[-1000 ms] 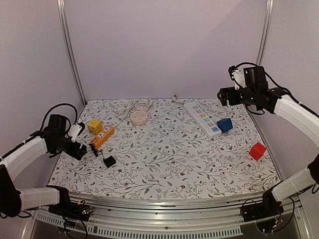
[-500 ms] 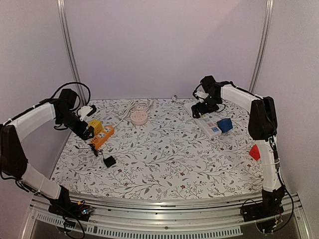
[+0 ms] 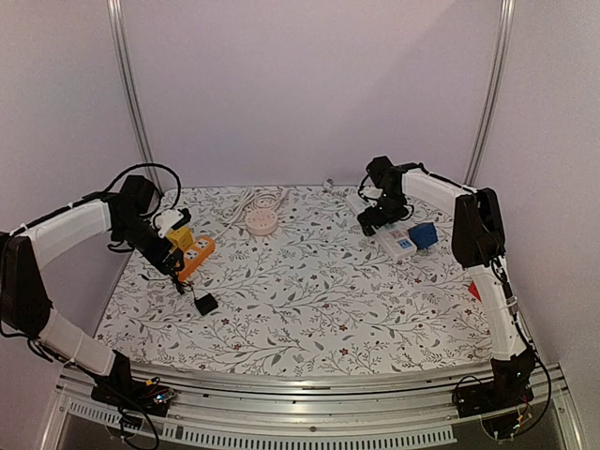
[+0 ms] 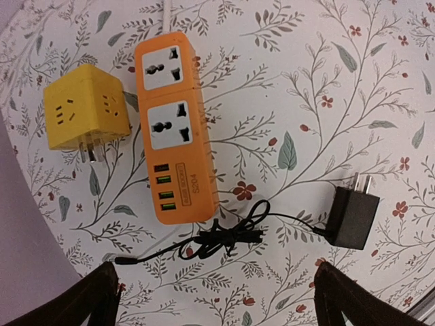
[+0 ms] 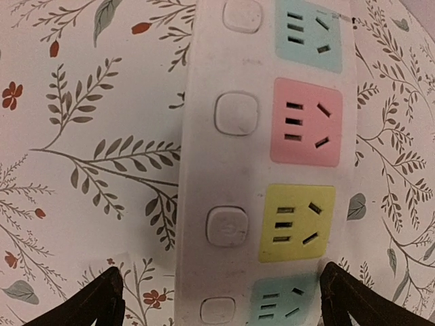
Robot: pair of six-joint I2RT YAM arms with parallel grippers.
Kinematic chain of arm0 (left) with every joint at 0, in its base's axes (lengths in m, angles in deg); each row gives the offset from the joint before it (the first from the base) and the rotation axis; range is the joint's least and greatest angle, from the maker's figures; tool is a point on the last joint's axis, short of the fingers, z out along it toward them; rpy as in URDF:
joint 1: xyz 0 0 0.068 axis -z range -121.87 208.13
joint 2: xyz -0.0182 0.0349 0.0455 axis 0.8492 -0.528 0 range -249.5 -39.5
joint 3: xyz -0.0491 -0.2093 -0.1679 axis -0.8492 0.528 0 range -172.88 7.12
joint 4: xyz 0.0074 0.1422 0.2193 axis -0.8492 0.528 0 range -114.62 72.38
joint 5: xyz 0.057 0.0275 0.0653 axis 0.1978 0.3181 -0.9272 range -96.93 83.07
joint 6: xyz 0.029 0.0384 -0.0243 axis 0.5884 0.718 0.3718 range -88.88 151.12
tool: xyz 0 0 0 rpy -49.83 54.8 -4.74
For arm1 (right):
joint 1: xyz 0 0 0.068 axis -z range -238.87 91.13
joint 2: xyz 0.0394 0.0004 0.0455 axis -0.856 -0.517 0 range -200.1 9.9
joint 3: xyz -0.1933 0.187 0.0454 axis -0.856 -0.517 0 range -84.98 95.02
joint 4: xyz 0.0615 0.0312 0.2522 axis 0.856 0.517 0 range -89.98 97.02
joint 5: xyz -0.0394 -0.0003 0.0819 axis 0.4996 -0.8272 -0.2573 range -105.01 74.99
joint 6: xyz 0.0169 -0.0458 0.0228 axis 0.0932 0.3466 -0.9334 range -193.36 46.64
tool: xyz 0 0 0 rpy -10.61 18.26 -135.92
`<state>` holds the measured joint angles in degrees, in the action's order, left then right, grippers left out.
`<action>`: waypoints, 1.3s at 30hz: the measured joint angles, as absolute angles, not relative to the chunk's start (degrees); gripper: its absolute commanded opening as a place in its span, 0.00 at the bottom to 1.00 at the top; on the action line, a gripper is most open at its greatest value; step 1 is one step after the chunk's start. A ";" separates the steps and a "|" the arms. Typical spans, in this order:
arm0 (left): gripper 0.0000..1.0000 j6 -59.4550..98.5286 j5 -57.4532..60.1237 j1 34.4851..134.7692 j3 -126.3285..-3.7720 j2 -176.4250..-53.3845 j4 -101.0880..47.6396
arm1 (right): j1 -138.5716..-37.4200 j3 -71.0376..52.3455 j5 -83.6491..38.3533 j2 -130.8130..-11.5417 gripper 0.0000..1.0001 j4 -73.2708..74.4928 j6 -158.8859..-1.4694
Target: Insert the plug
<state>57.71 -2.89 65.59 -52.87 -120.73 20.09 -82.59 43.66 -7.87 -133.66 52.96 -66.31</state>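
A black adapter plug lies on the floral table, its thin cable bundled just below an orange power strip. In the top view the plug lies in front of the orange strip. My left gripper hovers over that strip's near end, open and empty; its fingertips frame the cable. My right gripper hovers open and empty over a long white power strip with coloured sockets, which also shows in the top view.
A yellow cube adapter lies beside the orange strip. A pink round socket with a white cord sits at the back. A blue cube sits by the white strip. A red cube peeks out behind the right arm.
Both arms swung in from the sides. The left gripper came forward over the orange strip. The right gripper dropped over the white strip. Both stayed open.
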 measured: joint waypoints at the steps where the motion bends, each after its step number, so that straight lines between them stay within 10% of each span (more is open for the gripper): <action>1: 0.99 57.71 -2.96 65.72 -52.80 -120.73 20.09 | -82.73 43.66 -7.81 -133.66 0.99 53.03 -66.16; 24: 1.00 57.95 -3.77 67.14 -51.95 -119.46 19.65 | -79.08 40.95 -10.23 -133.73 0.98 53.66 -71.60; 33: 1.00 58.16 -4.51 67.73 -51.64 -119.46 19.52 | -79.40 40.27 -13.60 -133.58 0.47 53.73 -70.86; 39: 0.99 58.73 -4.49 67.84 -51.58 -118.92 19.48 | -82.57 32.99 -15.83 -129.45 0.43 52.02 -63.69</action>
<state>58.73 -4.49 67.84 -51.58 -118.92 19.48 -82.57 32.99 -15.83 -129.45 52.02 -63.69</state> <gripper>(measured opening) 0.995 0.804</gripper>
